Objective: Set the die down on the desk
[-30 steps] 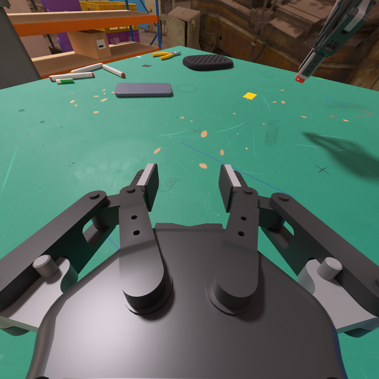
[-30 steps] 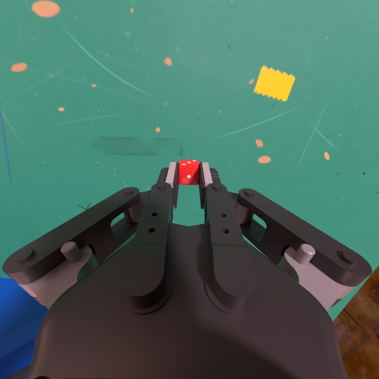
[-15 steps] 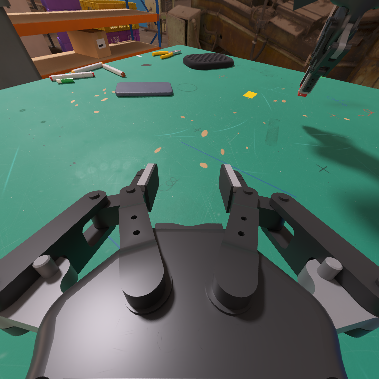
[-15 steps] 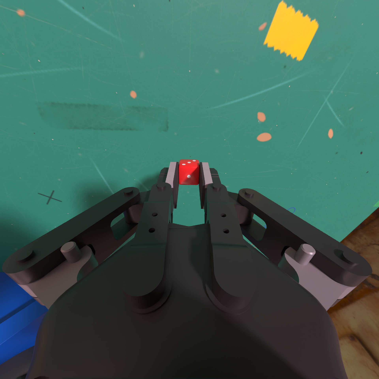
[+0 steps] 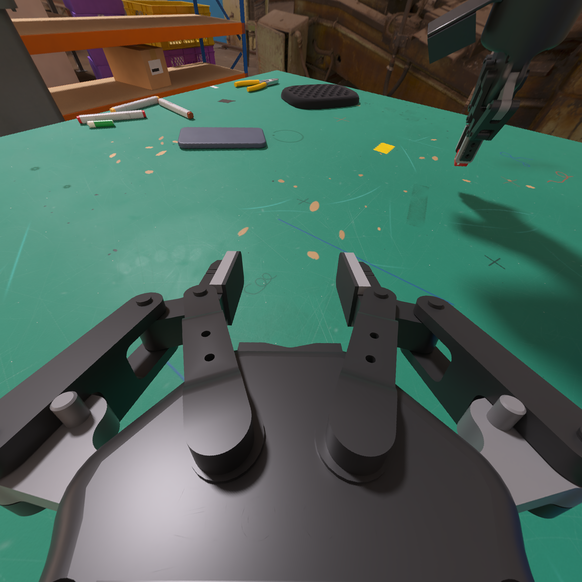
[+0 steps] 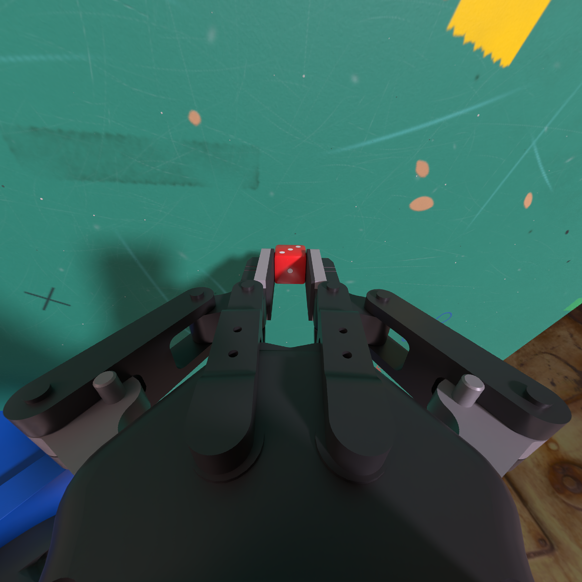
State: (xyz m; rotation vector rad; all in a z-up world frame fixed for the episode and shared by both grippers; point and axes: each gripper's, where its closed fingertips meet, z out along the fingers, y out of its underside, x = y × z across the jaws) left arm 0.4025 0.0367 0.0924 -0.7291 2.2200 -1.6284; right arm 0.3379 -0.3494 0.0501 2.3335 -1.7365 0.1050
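Right wrist view has the right gripper (image 6: 289,266) clamped on the red die (image 6: 289,264), pinched at the fingertips and hanging above the green desk (image 6: 189,78) near its edge; not touching yet as far as I can tell. Left gripper (image 5: 289,283) sits idle, jaws apart and empty. So we're mid-lowering I'd say; next it needs a gentle drop to contact, then opening up.

Far side of surface: 3 white markers (image 5: 126,111) lying near the left edge, grey flat slab (image 5: 222,137) nearer centre, black dimpled pad (image 5: 319,96) beyond it, yellow-handled pliers (image 5: 255,84) at the far edge. Yellow tape patch (image 5: 384,147) stuck flat. Cardboard box (image 5: 138,65) on orange shelving (image 5: 126,31) behind
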